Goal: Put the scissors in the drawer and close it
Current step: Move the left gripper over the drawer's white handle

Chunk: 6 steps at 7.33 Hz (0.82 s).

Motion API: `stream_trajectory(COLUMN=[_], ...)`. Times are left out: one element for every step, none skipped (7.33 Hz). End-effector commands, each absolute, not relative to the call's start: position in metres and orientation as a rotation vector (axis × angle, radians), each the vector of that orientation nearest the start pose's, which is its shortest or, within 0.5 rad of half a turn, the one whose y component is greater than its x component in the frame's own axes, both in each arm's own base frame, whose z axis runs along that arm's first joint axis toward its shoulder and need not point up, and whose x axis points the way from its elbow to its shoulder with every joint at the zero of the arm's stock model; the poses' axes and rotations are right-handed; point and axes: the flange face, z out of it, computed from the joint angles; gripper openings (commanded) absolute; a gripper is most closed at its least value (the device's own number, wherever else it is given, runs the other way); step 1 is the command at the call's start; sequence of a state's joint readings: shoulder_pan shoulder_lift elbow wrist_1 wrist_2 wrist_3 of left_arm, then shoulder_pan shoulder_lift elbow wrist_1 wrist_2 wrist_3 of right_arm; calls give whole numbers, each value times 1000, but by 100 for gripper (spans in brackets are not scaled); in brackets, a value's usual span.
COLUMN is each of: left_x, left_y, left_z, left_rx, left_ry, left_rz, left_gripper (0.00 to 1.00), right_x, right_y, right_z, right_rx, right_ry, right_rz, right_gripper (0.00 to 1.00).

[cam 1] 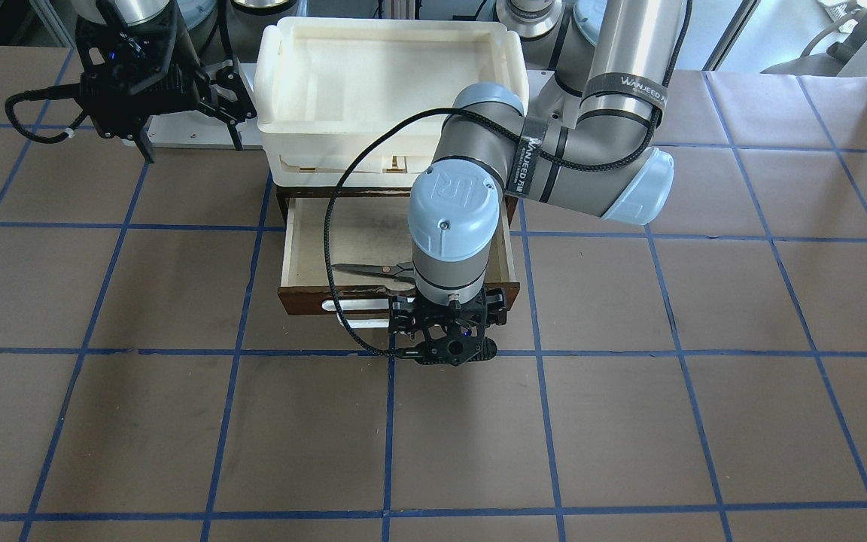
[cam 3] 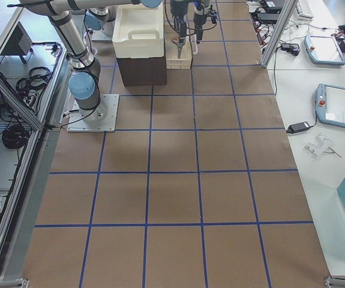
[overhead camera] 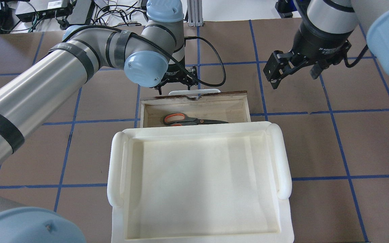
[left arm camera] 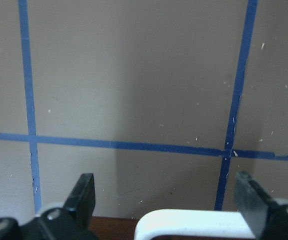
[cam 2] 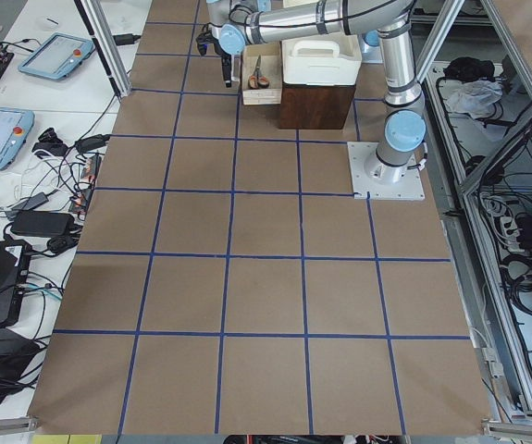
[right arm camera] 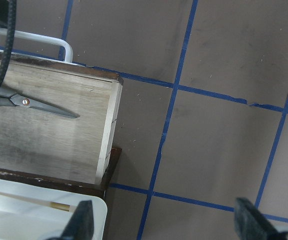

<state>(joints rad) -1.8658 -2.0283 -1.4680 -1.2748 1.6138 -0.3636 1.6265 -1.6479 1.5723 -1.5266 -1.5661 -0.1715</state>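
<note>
The drawer [cam 1: 299, 299] stands pulled open, with a dark brown front and a pale wood inside [overhead camera: 214, 107]. The scissors [cam 1: 373, 269] lie flat inside it; their orange-lined handles show in the overhead view [overhead camera: 194, 119] and their blades in the right wrist view [right arm camera: 33, 104]. My left gripper [cam 1: 447, 345] is open and empty, pointing down just in front of the drawer's front. In the left wrist view the white bar handle [left arm camera: 194, 220] starts between its fingers and runs under the right one. My right gripper [overhead camera: 294, 72] is open and empty, held above the table beside the drawer.
A cream-white plastic tray [overhead camera: 117, 168] sits on top of the cabinet, over the drawer's back part. The left arm's cable [cam 1: 332, 226] loops over the open drawer. Brown table surface with blue tape lines [cam 1: 539, 421] surrounds the cabinet.
</note>
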Motion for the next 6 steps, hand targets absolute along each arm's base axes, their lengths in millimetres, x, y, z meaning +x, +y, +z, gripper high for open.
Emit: stream_trajectory(left_x=[-310, -310, -309, -307, -308, -306], left_y=[-579, -577, -575, -572, -569, -568], left_z=[308, 309, 309, 309, 307, 306], left_rx=[-107, -106, -108, -107, -109, -113], left_ry=[3080, 3075, 3073, 3061, 3055, 3048], left_rz=[107, 127, 141, 178, 210, 234], left_gripper=[100, 100, 100, 100, 100, 100], right_x=[159, 159, 159, 159, 160, 160], right_y=[-454, -454, -454, -455, -454, -454], right_z=[519, 519, 519, 518, 518, 518], right_rx=[-370, -370, -370, -353, -346, -256], right_ry=[3115, 3115, 3115, 3115, 3116, 3125], right_rz=[-53, -53, -51, -51, -51, -51], right_gripper=[100, 100, 100, 100, 100, 100])
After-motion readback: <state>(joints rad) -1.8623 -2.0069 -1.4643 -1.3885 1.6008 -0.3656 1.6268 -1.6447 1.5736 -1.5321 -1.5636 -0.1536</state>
